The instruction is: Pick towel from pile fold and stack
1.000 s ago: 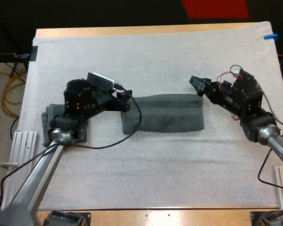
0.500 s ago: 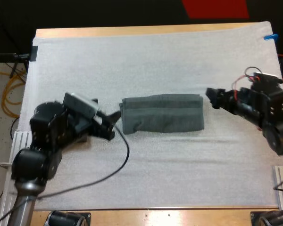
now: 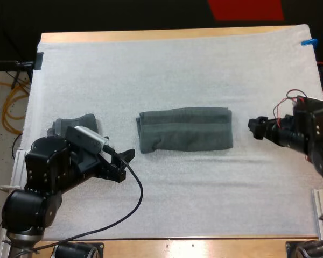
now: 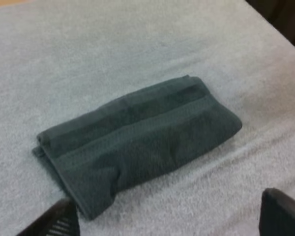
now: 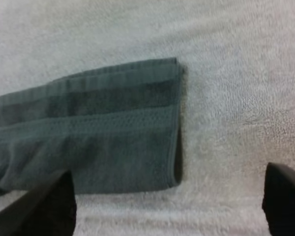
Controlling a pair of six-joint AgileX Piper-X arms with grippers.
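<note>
High view: a dark grey-green folded towel (image 3: 184, 130) lies flat at the middle of the white mat (image 3: 177, 70) on the wooden bench (image 3: 151, 35), its long sides running left to right. The left gripper (image 3: 124, 165) sits near the folded towel's left end, released and empty, apart from the cloth. The right gripper (image 3: 254, 129) sits just off its right end, likewise released and holding nothing. Left wrist view: the two black fingers (image 4: 56, 221) stand wide apart, clear of the folded towel ahead of them. Right wrist view: the fingers (image 5: 44, 201) are spread, with the towel's squared end beyond them. A second towel (image 3: 75, 122) rests at the mat's left side, partly hidden behind the left arm.
</note>
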